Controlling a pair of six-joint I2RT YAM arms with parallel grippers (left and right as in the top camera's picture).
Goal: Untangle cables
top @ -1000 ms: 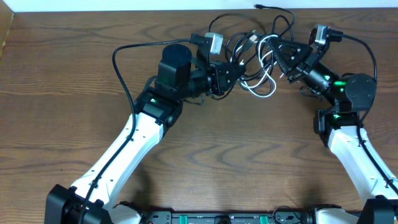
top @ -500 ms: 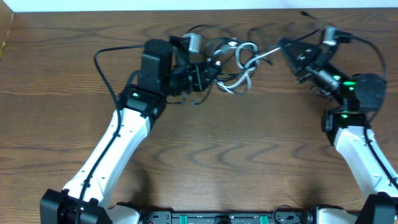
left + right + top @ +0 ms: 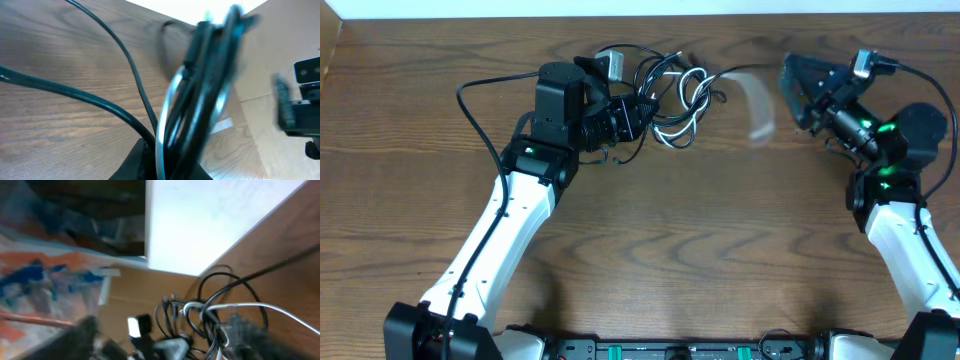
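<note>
Cables (image 3: 675, 100) hang in one knotted bundle above the far middle of the desk (image 3: 700, 240), with black loops wound through white ones. Left gripper (image 3: 642, 118) is clamped on the left side of that bundle. The left wrist view shows black strands and one pale strand rising from between its fingers. Right gripper (image 3: 800, 90) stands well apart to the right, pointed at the bundle. Its jaws are apart, though the overhead view is dark there. White cord (image 3: 757, 105) appears as a pale blur between bundle and right gripper. It does not seem to reach that gripper, though the blur leaves this uncertain.

Assessment: the step in hand is judged to be drawing one strand free while the other arm anchors the knot.

Recommendations:
- Hold the left grip firm so the bundle does not drag.
- Have the right gripper take a single strand near its plug end, not a loop that crosses others.
- Pull slowly along the strand's own run, away from the anchor.
- Stop and re-grip if the whole bundle follows.
</note>
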